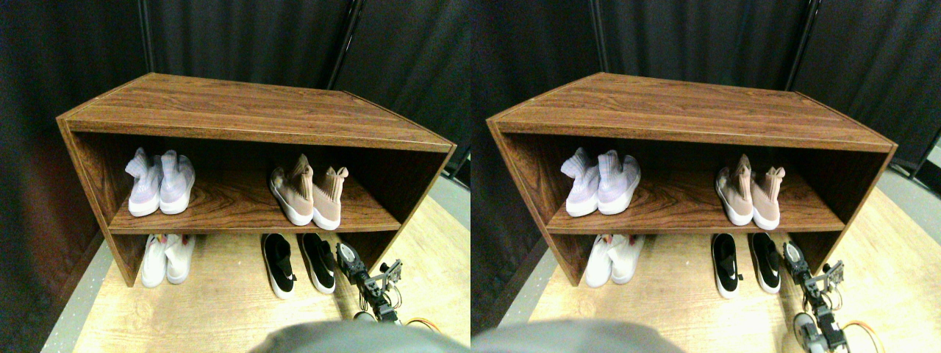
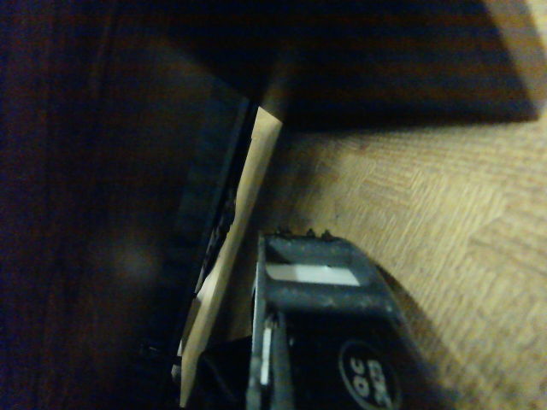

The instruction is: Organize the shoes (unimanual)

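Black shoes [image 1: 300,263] on floor under shelf [image 1: 257,217], right gripper [image 1: 351,259] just beside right one. Jaws: can't tell. Risk: nudging shoe crooked, clipping shelf side panel [image 1: 423,195].

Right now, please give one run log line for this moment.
lavender shoes, beige shoes: shelf | white shoes, black shoes: floor | gripper: beside black shoes

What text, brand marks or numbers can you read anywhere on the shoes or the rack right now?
No text here can be read.
Black shoes: a small white mark shows on the side of each, too small to read as a logo or word.
Lavender shoes, pinkish-beige shoes, white shoes: no lettering visible.
Wooden rack: no label or sign.
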Action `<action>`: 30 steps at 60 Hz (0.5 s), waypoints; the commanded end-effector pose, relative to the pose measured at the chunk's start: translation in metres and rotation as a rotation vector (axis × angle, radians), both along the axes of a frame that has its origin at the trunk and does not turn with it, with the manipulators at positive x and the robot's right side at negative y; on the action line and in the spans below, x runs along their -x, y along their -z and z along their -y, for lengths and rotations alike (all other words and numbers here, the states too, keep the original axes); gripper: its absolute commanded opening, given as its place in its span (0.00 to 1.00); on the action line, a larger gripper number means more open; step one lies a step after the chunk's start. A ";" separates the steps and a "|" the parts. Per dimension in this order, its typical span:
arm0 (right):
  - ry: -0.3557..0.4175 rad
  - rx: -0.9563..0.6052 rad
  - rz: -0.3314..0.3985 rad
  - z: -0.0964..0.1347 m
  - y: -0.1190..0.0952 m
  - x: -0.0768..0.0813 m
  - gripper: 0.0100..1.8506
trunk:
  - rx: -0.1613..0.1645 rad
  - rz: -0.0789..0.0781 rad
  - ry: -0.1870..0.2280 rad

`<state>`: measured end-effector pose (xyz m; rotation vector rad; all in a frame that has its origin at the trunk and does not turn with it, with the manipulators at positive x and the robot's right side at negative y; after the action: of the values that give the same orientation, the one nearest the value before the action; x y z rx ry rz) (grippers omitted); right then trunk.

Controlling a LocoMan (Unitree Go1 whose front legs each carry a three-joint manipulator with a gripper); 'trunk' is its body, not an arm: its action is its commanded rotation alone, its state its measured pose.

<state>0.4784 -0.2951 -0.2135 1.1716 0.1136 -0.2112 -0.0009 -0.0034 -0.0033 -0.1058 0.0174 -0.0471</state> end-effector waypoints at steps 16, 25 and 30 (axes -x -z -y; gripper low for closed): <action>-0.006 -0.050 -0.040 -0.026 0.016 -0.015 0.03 | 0.046 -0.001 -0.030; 0.004 -0.011 -0.050 -0.029 0.017 -0.015 0.03 | 0.048 -0.003 -0.031; 0.004 -0.011 -0.054 -0.031 0.016 -0.013 0.03 | 0.048 -0.003 -0.031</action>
<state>0.4926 -0.2683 -0.2289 1.1796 0.1397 -0.2598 -0.0011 -0.0031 -0.0020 -0.1395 0.0107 -0.0256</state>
